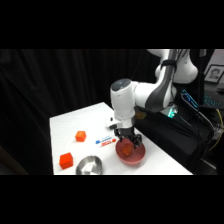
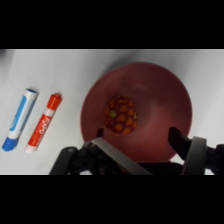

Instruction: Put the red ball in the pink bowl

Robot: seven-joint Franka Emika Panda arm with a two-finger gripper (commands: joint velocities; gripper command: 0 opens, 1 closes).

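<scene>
Red ball (image 2: 120, 116): small, spotted, resting inside the pink bowl, free of the fingers.
Table (image 1: 65, 125): white.
Pink bowl (image 2: 165, 85): wide, shallow.
Gripper (image 2: 140, 142): spread wide above the bowl, grasping nothing.
Markers: blue marker (image 2: 20, 120), red marker (image 2: 44, 122), side by side, left of the bowl.
Advice: lift straight up, clear of the rim.
</scene>
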